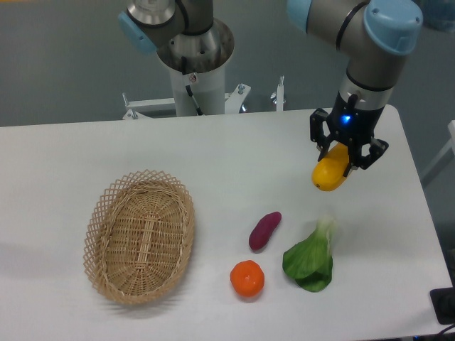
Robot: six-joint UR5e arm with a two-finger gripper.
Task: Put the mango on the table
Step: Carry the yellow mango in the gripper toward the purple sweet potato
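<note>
The mango (pixel 331 173) is a smooth yellow-orange oval fruit at the right side of the white table (pixel 234 163). My gripper (pixel 346 156) comes down from above and is shut on the mango's upper end; the fruit hangs tilted, its lower end close to the tabletop. I cannot tell whether it touches the surface. The upper part of the mango is hidden between the black fingers.
A purple sweet potato (pixel 264 230), a round orange fruit (pixel 247 278) and a green leafy vegetable (pixel 311 259) lie in front of the mango. A woven wicker basket (pixel 139 236) stands empty at the left. The arm's base (pixel 193 64) is at the table's back edge.
</note>
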